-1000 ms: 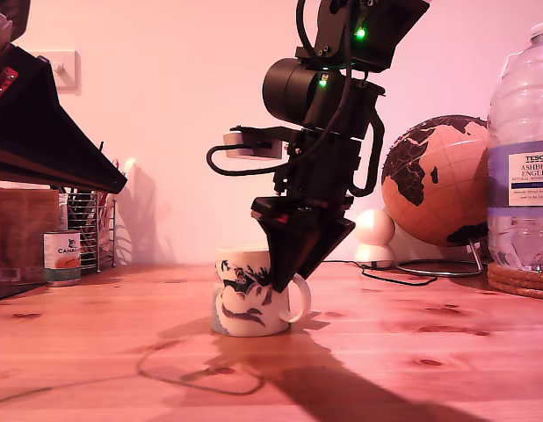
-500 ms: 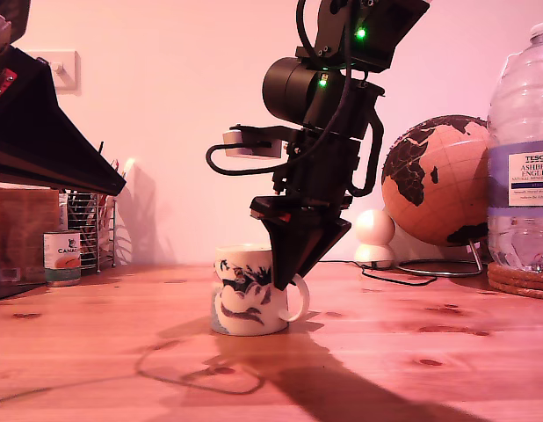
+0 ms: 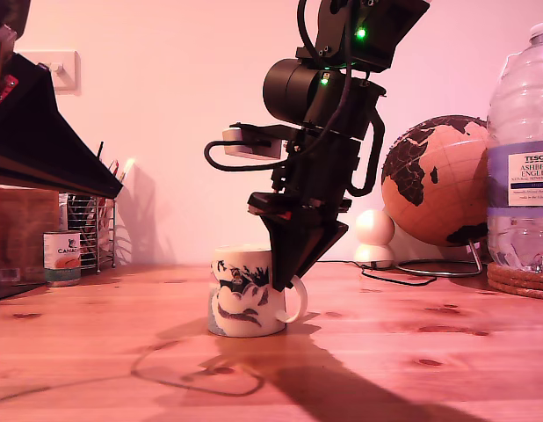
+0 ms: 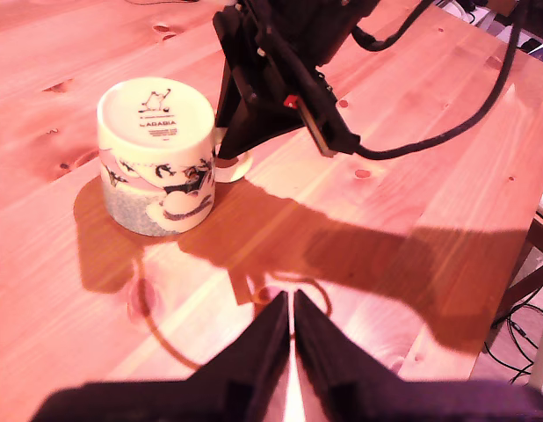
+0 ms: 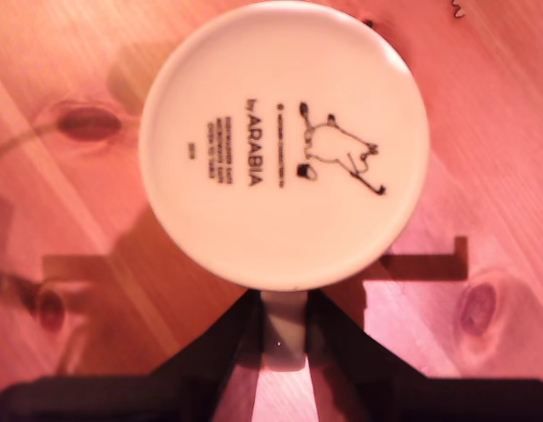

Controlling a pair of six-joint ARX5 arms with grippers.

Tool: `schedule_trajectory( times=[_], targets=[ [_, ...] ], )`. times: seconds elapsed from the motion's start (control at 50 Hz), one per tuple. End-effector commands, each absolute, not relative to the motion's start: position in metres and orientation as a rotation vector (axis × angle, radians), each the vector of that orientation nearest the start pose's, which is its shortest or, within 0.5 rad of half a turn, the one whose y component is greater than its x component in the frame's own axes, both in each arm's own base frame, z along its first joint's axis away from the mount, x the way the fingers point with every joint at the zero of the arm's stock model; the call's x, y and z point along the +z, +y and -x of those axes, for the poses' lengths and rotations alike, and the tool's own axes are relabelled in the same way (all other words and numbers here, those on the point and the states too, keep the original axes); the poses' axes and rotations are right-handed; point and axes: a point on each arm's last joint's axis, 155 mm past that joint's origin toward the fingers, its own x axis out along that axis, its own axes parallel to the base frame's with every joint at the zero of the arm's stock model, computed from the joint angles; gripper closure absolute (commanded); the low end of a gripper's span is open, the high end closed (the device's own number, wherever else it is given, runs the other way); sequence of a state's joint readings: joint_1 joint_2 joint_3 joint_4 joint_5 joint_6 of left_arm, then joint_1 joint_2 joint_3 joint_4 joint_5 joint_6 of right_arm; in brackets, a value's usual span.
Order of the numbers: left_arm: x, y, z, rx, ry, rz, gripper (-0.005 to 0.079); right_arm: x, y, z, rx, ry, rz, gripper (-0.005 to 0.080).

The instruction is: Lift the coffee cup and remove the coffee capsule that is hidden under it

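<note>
My first claw (image 4: 292, 330) is empty, jaws closed tip to tip, held above bare desk (image 4: 447, 149). Beyond its tips, well apart, stands the coffee cup (image 4: 157, 158), upside down, base uppermost, rim on the desk. My second claw (image 5: 284, 338) points straight down beside the cup and is clamped on the cup's handle (image 5: 284, 325), a jaw pressed against each side. Directly past its tips shows the cup's white base bearing a maker's stamp. Coffee capsule not visible. Far behind the second claw stands a globe (image 3: 434, 180).
</note>
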State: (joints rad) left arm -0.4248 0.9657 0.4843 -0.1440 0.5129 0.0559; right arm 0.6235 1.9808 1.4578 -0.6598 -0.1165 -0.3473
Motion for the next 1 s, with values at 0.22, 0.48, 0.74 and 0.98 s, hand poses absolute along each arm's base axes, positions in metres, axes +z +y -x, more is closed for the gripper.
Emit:
schedule_trajectory(
  times=[0.22, 0.48, 0.74, 0.98],
  targets=[
    [0.125, -0.205, -0.238, -0.915, 0.625, -0.031, 0.0761, 0.039, 0.294, -0.363, 0.854, 1.055, 0.581, 0.0764],
    [0.124, -0.203, -0.24, -0.9, 0.625, -0.036, 0.0761, 0.049, 0.297, -0.367, 0.847, 1.023, 0.563, 0.0764],
    [0.123, -0.201, -0.243, -0.879, 0.624, -0.044, 0.076, 0.066, 0.299, -0.369, 0.845, 0.98, 0.55, 0.0764],
    [0.123, -0.201, -0.243, -0.878, 0.624, -0.044, 0.076, 0.076, 0.303, -0.369, 0.84, 0.962, 0.529, 0.0764]
  ],
)
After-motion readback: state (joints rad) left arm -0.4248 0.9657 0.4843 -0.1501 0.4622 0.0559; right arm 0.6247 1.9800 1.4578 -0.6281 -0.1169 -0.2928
